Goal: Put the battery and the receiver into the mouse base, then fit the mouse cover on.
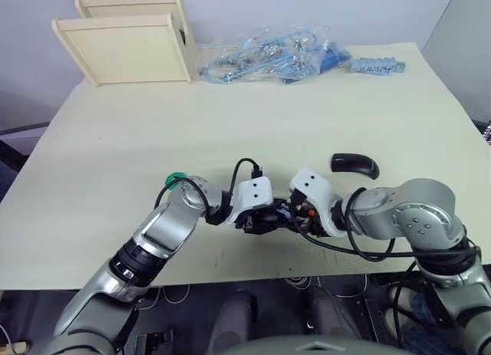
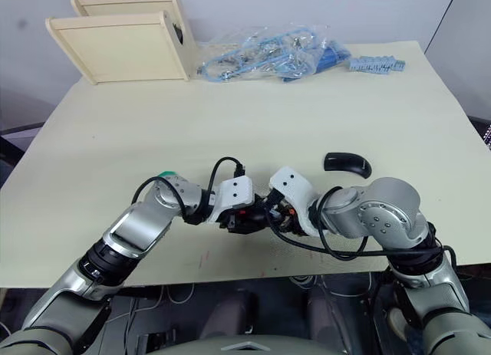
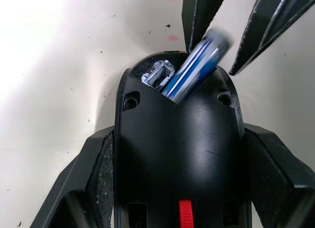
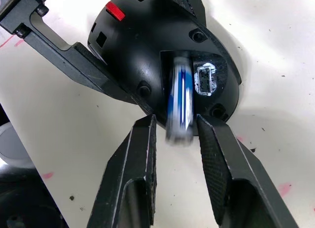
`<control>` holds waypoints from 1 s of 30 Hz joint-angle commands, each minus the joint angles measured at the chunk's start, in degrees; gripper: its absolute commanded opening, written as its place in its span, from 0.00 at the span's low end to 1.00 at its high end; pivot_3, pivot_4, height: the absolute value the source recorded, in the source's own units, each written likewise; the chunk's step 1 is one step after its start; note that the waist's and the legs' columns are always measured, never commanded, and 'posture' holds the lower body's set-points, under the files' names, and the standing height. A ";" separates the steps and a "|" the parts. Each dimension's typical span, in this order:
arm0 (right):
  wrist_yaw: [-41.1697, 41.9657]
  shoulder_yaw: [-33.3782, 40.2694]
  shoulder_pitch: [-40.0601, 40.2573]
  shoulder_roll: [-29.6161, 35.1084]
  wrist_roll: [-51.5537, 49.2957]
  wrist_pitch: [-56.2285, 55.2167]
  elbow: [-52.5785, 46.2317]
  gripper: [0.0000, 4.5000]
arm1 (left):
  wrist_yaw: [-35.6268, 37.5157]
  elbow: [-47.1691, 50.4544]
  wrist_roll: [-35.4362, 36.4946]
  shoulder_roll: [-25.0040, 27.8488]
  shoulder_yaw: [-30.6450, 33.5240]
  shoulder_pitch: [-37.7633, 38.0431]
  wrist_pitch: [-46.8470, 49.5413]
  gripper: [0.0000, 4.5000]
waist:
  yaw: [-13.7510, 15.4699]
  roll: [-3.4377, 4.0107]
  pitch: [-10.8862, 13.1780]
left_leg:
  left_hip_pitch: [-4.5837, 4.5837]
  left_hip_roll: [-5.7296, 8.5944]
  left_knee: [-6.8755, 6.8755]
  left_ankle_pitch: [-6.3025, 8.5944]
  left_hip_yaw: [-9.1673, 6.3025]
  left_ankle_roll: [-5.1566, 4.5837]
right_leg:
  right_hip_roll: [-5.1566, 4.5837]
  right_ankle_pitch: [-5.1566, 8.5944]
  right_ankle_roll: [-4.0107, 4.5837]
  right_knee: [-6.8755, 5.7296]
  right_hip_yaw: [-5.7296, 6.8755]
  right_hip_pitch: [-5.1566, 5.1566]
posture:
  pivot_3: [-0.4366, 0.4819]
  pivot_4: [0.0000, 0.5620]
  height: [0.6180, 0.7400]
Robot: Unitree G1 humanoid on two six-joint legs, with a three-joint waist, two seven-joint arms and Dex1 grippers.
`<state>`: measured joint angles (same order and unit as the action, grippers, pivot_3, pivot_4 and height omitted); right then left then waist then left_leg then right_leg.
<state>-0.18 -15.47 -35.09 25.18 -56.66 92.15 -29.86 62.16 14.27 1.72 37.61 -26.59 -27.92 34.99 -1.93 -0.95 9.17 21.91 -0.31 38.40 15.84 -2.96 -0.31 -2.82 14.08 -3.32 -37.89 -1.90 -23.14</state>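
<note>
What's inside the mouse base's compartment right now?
The battery sits partway in the mouse base, its end sticking out between the right end effector fingers. Beside it is a silvery slot; whether it holds anything can't be told.

The mouse base (image 3: 179,154) sits near the table's (image 1: 253,117) front edge at six o'clock, between the left gripper (image 3: 179,198) at its nine o'clock and the right gripper (image 4: 174,134) at its three. The battery (image 4: 179,102) lies partly in the base's slot, one end between the right gripper's fingers. The mouse cover (image 1: 354,165) rests at two o'clock from the base, while wooden boxes (image 1: 126,44) and a bag of parts (image 1: 268,56) lie at the far edge.
</note>
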 commanded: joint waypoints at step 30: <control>32.96 3.70 33.63 3.42 26.95 -60.97 -1.39 0.01 | -0.31 2.50 -0.39 -0.45 -1.84 1.64 1.56 0.66 | 1.11 0.08 0.06 | 0.20 0.04 0.02 0.00 0.00 0.01 | -0.04 0.03 0.02 0.17 0.32 0.01 | 0.48 0.27 1.00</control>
<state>32.04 -11.50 -1.45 28.96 -30.33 33.20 -30.44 61.17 15.89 1.29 36.82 -26.69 -27.50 35.91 -0.82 -0.87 9.23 22.11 -0.26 38.41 15.84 -2.97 -0.31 -2.87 14.12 -3.29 -37.71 -1.58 -23.13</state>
